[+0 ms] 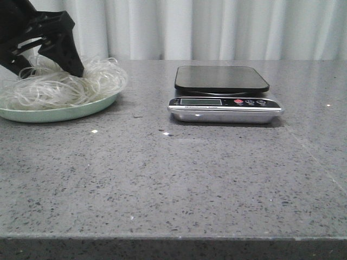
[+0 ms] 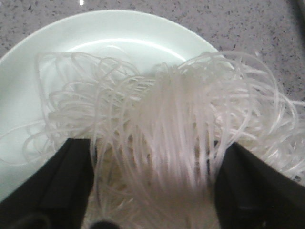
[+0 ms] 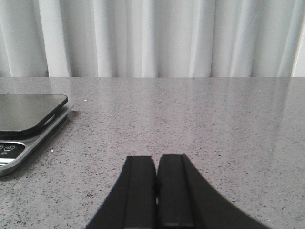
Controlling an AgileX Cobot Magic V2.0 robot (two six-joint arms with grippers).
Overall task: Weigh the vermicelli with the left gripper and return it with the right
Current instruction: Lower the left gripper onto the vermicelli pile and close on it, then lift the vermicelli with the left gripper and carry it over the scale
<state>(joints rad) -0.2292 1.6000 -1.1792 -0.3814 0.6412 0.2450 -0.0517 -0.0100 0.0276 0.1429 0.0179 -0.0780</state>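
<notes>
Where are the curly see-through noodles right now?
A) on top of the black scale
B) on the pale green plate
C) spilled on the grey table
B: the fluffy mound of whitish, translucent vermicelli strands sits on the round pale green plate, with the left gripper straddling it, jaws open; the black-topped silver kitchen scale carries nothing.

The left gripper (image 1: 54, 67) is sunk into the vermicelli (image 1: 70, 84) on the pale green plate (image 1: 65, 112), its fingers (image 2: 52, 186) set wide apart with a thick bundle of strands filling the gap. Between the plate and the scale (image 1: 223, 95) a bare strip of grey table (image 1: 173, 179) is left open. The scale's black platform (image 1: 221, 78) carries nothing. In front of the right gripper (image 3: 156, 191), whose fingers are pressed together, bare tabletop runs to the white curtain (image 3: 190, 38).
</notes>
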